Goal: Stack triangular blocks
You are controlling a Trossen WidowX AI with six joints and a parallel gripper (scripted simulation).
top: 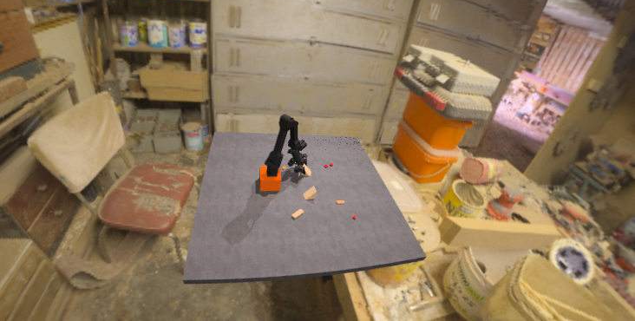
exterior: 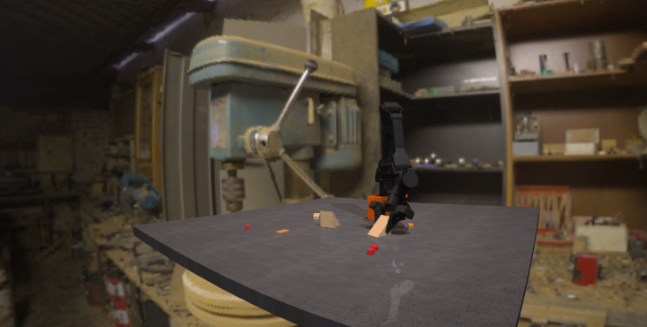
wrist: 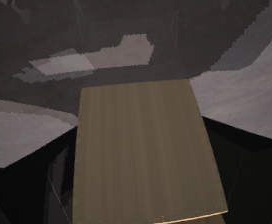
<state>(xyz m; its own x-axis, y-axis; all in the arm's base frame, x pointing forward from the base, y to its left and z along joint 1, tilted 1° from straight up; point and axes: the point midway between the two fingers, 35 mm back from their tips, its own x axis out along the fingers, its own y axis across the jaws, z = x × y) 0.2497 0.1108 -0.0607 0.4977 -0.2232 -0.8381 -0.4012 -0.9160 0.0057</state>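
One triangular block (top: pixel 307 170) (exterior: pixel 377 227) (wrist: pixel 142 155) is beside the arm, its sloped face showing pale in the exterior view. It appears to rest on the table (top: pixel 248 256) (exterior: pixel 316 270). My gripper (top: pixel 303 171) (exterior: pixel 384 224) (wrist: pixel 138 124) is down at this block and shut on it, a dark finger against each side in the wrist view. The fingertips are partly hidden behind the block. The other triangular block (top: pixel 310 193) (exterior: pixel 328 219) stands apart on the table, nearer the front in the top view, with nothing touching it.
A small wooden block (top: pixel 297 213) (exterior: pixel 316 216) lies near the free triangular block. A flat orange piece (top: pixel 340 202) (exterior: pixel 282 231) and a red cube (top: pixel 354 217) (exterior: pixel 247 227) lie farther out. Two red pieces (top: pixel 325 166) (exterior: pixel 370 251) lie beyond the held block. A small orange piece (top: pixel 284 167) (exterior: pixel 410 224) is near the arm.
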